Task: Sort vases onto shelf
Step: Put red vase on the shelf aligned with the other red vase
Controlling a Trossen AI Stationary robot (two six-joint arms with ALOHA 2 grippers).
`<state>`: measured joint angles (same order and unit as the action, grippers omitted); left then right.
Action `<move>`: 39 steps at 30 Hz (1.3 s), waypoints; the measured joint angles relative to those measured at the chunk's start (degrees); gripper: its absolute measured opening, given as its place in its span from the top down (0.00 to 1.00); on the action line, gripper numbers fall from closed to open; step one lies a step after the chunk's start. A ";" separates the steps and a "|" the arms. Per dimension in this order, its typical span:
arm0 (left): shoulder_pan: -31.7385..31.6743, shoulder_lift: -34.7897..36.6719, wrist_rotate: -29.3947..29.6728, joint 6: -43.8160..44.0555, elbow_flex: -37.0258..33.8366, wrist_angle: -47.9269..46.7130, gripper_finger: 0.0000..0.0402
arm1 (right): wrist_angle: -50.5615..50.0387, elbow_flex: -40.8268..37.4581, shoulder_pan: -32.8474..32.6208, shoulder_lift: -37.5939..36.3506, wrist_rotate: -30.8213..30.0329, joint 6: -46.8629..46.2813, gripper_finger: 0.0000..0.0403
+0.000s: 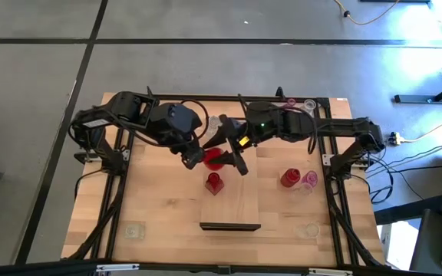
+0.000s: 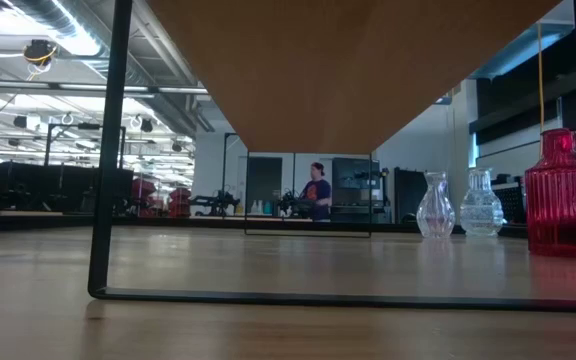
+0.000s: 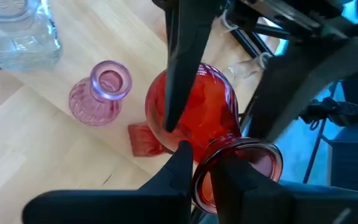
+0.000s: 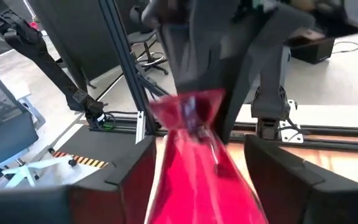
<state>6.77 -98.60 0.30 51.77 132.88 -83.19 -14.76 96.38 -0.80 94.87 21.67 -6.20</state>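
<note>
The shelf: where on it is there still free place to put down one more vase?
The shelf is bare across its near third, up to the dark front edge. The rest is crowded: a red vase stands near the middle, a clear one at the far end, and both grippers meet around another red vase above that end.

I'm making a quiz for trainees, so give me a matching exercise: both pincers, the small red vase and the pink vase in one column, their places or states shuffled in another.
1 left pincer
2 right pincer
3 small red vase
4 pink vase

A standing on the shelf
B open, fingers either side of the big red vase
C on the tabletop beside another red vase
D shut on the big red vase's rim

Pairs: 1-D, 2-B, 3-A, 4-C
</note>
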 joint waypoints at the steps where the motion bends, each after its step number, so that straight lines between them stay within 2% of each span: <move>1: -0.02 -0.07 0.11 -0.01 0.00 -0.06 0.93 | 0.55 0.00 0.00 0.02 0.24 0.00 0.39; 5: -0.15 -0.07 0.60 -0.86 0.00 1.76 0.93 | 1.53 0.02 0.00 -0.04 0.42 0.00 0.35; 9: -0.95 -0.05 0.36 -1.64 0.00 4.10 0.93 | 1.70 0.00 -0.03 0.47 1.16 0.02 0.35; 17: -1.73 -1.47 -1.93 -2.53 -0.02 4.83 0.93 | 1.61 -0.04 -0.83 1.29 0.79 -1.01 0.44; 26: -1.80 -2.37 -4.68 -2.64 -0.02 5.10 0.95 | 0.70 -0.04 -0.85 1.44 1.13 -0.43 0.62; 39: -1.80 -1.94 -5.23 -2.81 -0.07 5.38 0.93 | -0.04 0.01 -0.74 1.40 1.44 -0.93 0.62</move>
<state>4.97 -100.55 -4.92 48.96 132.81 -77.80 -14.80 96.39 -1.54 96.27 23.11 -7.13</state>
